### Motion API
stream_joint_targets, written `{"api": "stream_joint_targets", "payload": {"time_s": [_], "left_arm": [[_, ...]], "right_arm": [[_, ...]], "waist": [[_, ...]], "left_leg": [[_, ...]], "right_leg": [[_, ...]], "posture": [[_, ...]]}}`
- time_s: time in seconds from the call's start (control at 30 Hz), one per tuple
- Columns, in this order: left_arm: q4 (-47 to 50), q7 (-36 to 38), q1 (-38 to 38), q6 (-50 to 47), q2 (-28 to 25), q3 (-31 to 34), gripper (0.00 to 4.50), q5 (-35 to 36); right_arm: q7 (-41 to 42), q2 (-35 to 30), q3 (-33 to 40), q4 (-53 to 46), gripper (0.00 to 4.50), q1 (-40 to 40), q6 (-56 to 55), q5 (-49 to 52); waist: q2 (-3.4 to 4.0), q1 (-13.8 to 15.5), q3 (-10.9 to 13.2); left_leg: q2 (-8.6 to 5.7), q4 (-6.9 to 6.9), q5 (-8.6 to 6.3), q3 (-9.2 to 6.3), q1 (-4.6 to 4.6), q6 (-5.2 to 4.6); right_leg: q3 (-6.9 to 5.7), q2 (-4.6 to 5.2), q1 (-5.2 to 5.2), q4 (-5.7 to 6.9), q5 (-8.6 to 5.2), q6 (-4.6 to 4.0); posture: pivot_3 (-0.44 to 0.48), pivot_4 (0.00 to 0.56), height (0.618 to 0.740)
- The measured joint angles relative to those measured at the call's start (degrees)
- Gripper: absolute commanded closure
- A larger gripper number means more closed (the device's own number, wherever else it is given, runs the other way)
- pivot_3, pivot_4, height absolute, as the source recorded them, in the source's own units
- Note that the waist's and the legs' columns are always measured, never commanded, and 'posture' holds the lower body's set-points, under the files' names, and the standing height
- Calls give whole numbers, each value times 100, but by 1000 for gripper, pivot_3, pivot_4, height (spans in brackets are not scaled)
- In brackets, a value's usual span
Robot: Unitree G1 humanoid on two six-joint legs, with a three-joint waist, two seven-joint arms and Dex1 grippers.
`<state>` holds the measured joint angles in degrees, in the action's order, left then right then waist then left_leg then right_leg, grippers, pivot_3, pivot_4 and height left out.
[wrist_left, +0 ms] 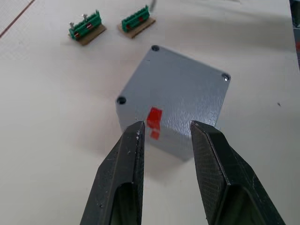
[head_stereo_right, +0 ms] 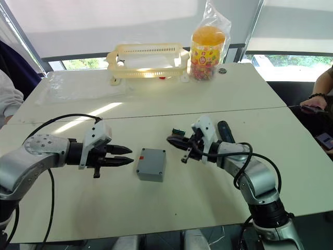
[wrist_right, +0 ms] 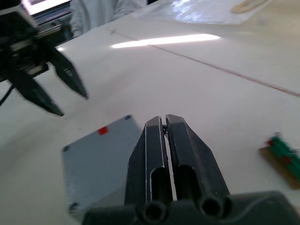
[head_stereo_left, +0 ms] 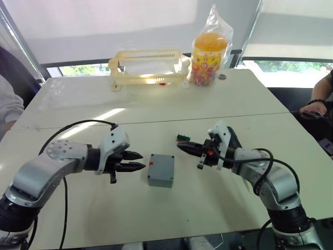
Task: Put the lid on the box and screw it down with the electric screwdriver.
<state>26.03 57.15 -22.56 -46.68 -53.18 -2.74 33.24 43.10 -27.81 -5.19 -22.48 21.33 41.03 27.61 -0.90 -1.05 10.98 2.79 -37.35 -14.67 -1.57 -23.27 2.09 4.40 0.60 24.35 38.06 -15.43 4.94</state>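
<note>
The small square grey-blue plastic box (head_stereo_left: 160,170) sits on the white table (head_stereo_left: 218,208) between the two arms, and its flat grey-blue lid (wrist_left: 180,91) with rounded corners already lies on top, flush as far as the left wrist view shows, with dark screw holes visible at three corners and a small red mark (wrist_left: 153,117) at the edge and down the side facing the left gripper. The left gripper (head_stereo_left: 136,161) hovers just beside that side, not touching, its two black fingers (wrist_left: 123,178) parted a little, narrower than the box itself. The right gripper (head_stereo_left: 186,147) hangs near the box's far side with its fingers (wrist_right: 166,140) pressed together and holding a small screw. The dark, thick, pen-shaped electric screwdriver (head_stereo_right: 226,130) appears to lie on the table behind the right wrist, partly hidden by it. Two small green blocks (wrist_left: 110,27) rest on the table beyond the box. The step in hand looks to be bringing a screw to a hole in the lid, since the lid seems placed. To fetch the tool well afterwards, the right arm would need to turn back, spread its fingers and take the screwdriver around its thick body so the bit points down; the left fingers would need to widen before steadying the box by its sides, without nudging the lid off its holes.
</note>
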Motion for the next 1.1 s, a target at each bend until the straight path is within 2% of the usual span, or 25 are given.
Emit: {"api": "stream_joint_targets", "payload": {"time_s": [1.1], "left_arm": [[119,-250,40,-49,61,25,2981,57]], "right_arm": [[51,-1,-383,438,4466,-16,-271,-265]], "waist": [[0,-5,0]], "left_leg": [[0,-1,0,0,-1,0]], "right_leg": [[0,0,0,-1,0,1]], "posture": [[0,150,740]]}}
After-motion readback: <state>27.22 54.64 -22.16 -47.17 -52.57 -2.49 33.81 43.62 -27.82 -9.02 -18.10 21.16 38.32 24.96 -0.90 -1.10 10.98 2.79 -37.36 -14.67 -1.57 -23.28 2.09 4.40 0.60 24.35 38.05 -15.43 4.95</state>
